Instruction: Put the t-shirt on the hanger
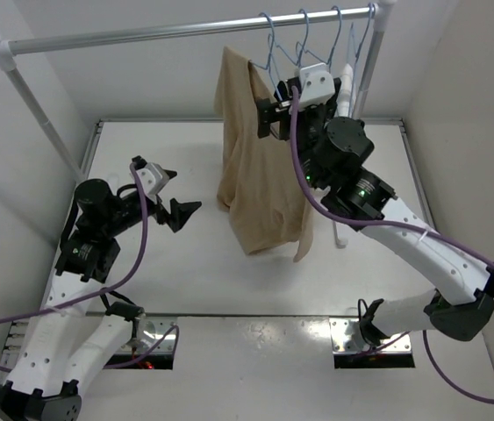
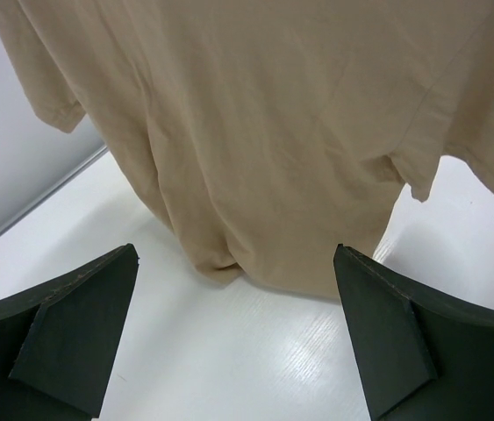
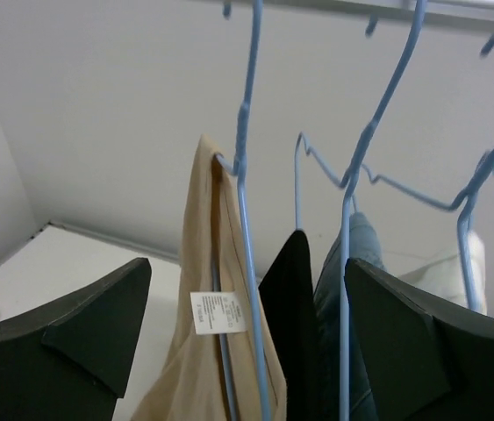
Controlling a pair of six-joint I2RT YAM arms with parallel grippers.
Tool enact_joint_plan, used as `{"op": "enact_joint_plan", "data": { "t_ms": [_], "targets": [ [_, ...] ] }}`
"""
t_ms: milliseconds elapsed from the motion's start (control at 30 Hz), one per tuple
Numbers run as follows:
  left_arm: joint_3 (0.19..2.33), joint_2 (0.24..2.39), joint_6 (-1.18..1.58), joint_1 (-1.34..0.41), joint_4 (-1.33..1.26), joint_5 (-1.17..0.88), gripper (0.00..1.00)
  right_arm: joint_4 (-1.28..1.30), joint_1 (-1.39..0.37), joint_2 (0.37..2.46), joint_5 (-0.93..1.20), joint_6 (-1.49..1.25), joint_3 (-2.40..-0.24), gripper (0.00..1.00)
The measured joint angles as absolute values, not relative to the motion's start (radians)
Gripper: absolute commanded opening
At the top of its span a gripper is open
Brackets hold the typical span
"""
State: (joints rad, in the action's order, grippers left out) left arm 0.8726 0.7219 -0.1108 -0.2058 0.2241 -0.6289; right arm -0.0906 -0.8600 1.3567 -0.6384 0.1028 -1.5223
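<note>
The tan t-shirt [image 1: 251, 167] hangs from a light-blue wire hanger [image 1: 270, 53] on the rail, its hem reaching the table. In the right wrist view the t-shirt [image 3: 207, 351] with its white label sits on the hanger [image 3: 245, 202], which hooks over the rail. My right gripper [image 1: 268, 118] is open just right of the shirt's top, holding nothing; it also shows in the right wrist view [image 3: 247, 307]. My left gripper [image 1: 176, 195] is open and empty to the left of the shirt. In the left wrist view [image 2: 236, 263] the t-shirt's lower part [image 2: 273, 132] fills the top.
A white rail [image 1: 185, 31] spans the back on posts. Further blue hangers [image 3: 352, 175] to the right carry a black garment [image 3: 295, 316], a blue denim garment [image 3: 352, 289] and a white one [image 3: 457, 272]. White walls enclose the table [image 1: 168, 272].
</note>
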Motion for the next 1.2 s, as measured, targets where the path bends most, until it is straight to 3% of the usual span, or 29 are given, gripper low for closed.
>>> {"op": "enact_joint_plan", "data": {
  "t_ms": [167, 433, 600, 767, 900, 1200],
  "targets": [
    [0.859, 0.714, -0.111, -0.206, 0.226, -0.618, 1.00, -0.133, -0.860, 1.301, -0.504, 0.169, -1.522, 0.92],
    [0.764, 0.693, -0.075, -0.201, 0.215, -0.450, 1.00, -0.075, -0.860, 1.295, 0.098, 0.131, -1.501, 0.94],
    [0.596, 0.653, -0.021, -0.195, 0.227, -0.216, 1.00, -0.082, -0.867, 1.322, 0.334, -0.029, -1.191, 0.94],
    [0.505, 0.635, 0.018, -0.193, 0.236, -0.115, 1.00, -0.114, -0.867, 1.320, 0.328, -0.191, -0.813, 0.95],
    [0.472, 0.620, 0.046, -0.178, 0.213, -0.072, 1.00, -0.117, -0.868, 1.298, 0.279, -0.290, -0.639, 0.95],
    [0.392, 0.586, 0.102, -0.141, 0.157, -0.034, 1.00, -0.141, -0.867, 1.032, 0.021, -0.544, -0.258, 0.98]
  ]
}}
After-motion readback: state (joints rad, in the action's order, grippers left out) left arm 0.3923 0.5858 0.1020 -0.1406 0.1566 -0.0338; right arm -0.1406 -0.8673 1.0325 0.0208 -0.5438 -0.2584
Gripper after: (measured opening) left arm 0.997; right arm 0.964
